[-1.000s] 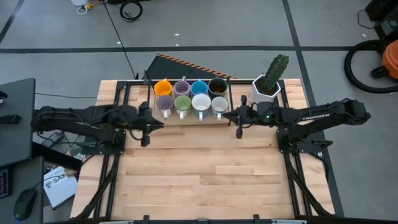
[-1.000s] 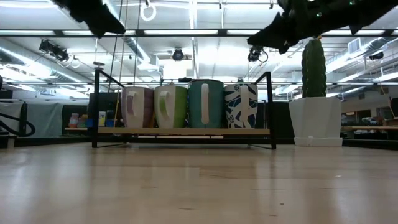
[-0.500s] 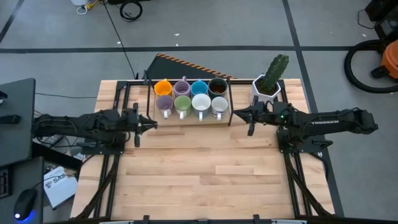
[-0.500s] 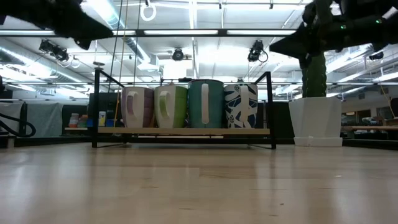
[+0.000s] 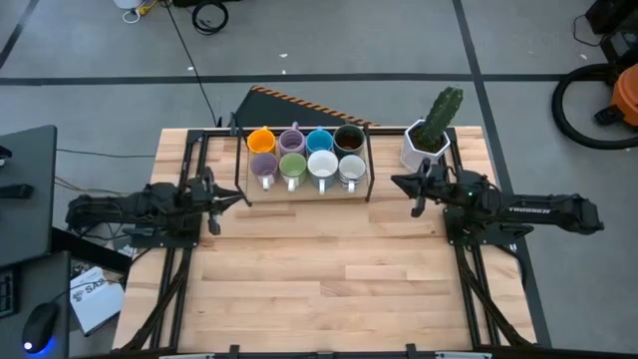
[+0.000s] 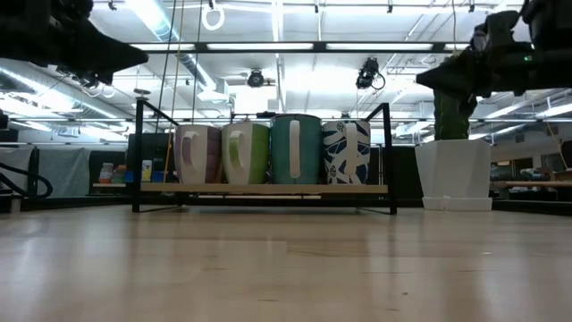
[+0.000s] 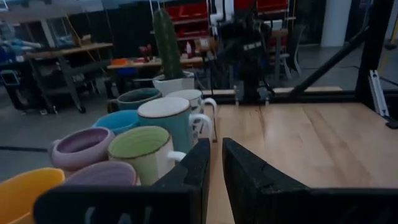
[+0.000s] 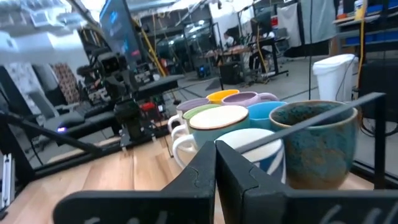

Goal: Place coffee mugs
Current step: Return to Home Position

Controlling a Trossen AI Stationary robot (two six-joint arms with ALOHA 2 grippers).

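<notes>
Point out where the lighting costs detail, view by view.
Low view: bright ceiling lights backlight the left pincer and right pincer into black silhouettes. High view: even light, faint shadows only. Left wrist view: dim. Right wrist view: brighter.

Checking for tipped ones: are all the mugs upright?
Upright, all eight. The high view shows the mugs with round mouths facing up in two rows; the low view shows the front four standing on the shelf.

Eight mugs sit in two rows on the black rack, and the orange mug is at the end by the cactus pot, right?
No. The high view shows the round orange mug at the other end of the black rack, away from the white cactus pot; the dark brown mug ends that row there.
</notes>
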